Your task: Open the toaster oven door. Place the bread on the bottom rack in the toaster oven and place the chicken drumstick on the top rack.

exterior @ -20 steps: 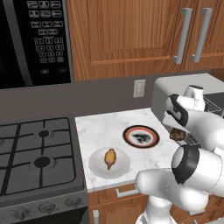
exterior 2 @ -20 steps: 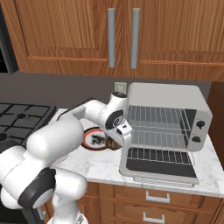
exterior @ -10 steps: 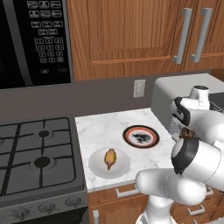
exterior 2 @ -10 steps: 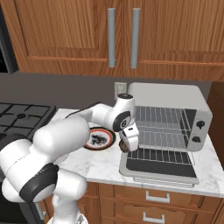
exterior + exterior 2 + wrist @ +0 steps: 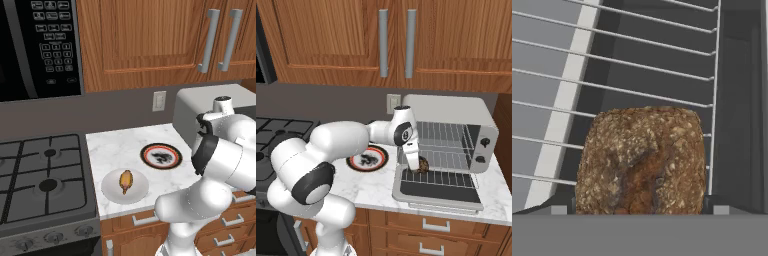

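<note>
since a second ago the gripper [image 5: 417,164] has carried the bread [image 5: 643,161] from beside the patterned plate [image 5: 367,159] to the open mouth of the toaster oven [image 5: 452,132]. rough, dark brown and lumpy, the bread sits between the wide-set fingers over the thin wire bottom rack [image 5: 637,85]. golden chicken drumstick [image 5: 125,181] lies on a white plate [image 5: 112,191] on the marble counter [image 5: 115,150].

the gripper [image 5: 417,165] carrying the bread [image 5: 423,164] is now further right than a second ago: it has left the space beside the patterned plate [image 5: 367,159] and sits at the open mouth of the toaster oven [image 5: 451,131], above the lowered toaster oven door [image 5: 436,189]. the bread now lies over the wires of the bottom rack [image 5: 637,75], between the wide-set fingers.
</note>
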You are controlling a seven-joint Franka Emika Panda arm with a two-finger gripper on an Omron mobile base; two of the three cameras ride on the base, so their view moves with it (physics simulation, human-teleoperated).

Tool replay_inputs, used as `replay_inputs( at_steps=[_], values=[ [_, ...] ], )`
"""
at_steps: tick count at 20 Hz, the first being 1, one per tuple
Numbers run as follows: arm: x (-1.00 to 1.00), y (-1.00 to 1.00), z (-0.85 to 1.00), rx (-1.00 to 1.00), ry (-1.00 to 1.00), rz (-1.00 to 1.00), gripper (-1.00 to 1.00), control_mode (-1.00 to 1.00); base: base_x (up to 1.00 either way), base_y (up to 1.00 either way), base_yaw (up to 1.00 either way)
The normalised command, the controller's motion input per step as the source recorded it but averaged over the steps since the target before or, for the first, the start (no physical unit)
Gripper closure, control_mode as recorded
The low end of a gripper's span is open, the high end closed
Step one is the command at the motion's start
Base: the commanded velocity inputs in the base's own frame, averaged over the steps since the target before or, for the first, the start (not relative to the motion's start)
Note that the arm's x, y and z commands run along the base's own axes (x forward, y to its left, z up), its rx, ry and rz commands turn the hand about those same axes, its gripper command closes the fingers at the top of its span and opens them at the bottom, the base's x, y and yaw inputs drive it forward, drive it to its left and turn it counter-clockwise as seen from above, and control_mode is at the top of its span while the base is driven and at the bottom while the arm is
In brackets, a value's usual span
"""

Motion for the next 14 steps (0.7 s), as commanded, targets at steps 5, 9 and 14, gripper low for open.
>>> replay_inputs(
  at_steps=[5, 9, 14],
  values=[
    [0.12, -0.48, -0.19, -0.21, 0.00, -0.19, 1.00, -1.00, 0.00, 0.00, 0.00],
    [0.15, -0.42, -0.22, -0.21, 0.00, -0.10, 1.00, -1.00, 0.00, 0.00, 0.00],
    [-0.02, -0.37, -0.27, -0.17, 0.00, -0.01, 1.00, -1.00, 0.00, 0.00, 0.00]
  ],
)
